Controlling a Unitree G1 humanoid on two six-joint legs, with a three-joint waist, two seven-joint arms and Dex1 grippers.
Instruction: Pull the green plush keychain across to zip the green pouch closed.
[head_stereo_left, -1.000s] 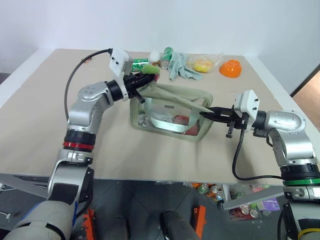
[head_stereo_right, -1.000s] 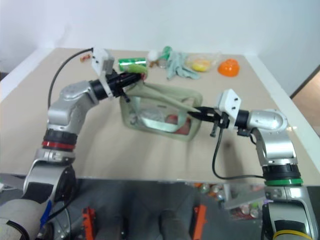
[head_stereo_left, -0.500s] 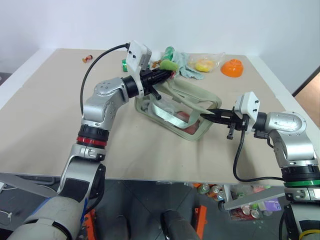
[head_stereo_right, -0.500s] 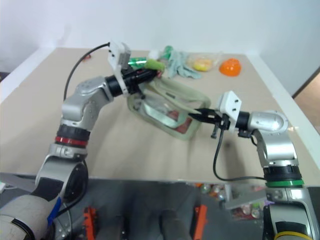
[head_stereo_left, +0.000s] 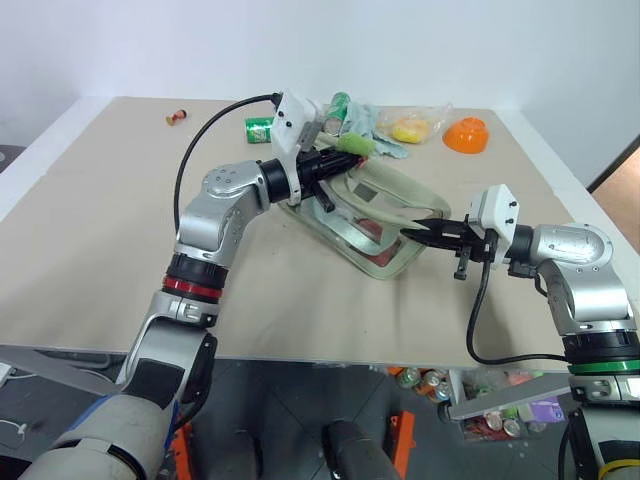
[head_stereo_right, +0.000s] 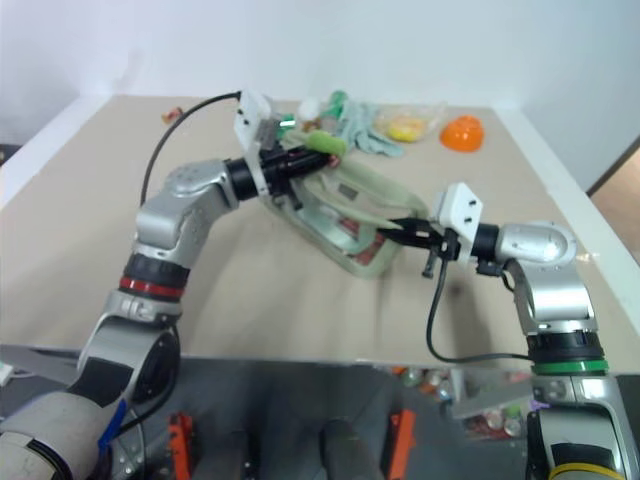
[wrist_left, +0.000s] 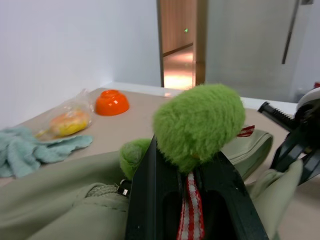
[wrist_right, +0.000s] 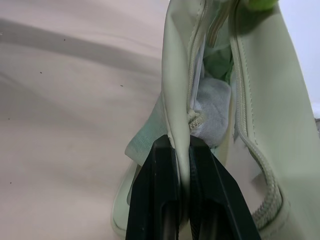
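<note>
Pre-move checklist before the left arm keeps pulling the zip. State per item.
1. Left gripper shut on the green plush keychain: ok.
2. Right gripper shut on the green pouch at its end seam: ok.
3. Zipper fully closed: not ok, the right wrist view shows the teeth apart near that end.
4. Pouch sitting flat: not ok, it is tilted.
5. Orange bowl and cloth away from the pull path: ok.

I read this as a robot test lab: a plain beige counter (head_stereo_left: 90, 250) stands against a bare white wall (head_stereo_left: 300, 40). Beneath the counter's near edge, a bin of spare drink cans (head_stereo_left: 430, 382) sits. Beyond the counter, a wooden door (wrist_left: 181, 45) shows.
</note>
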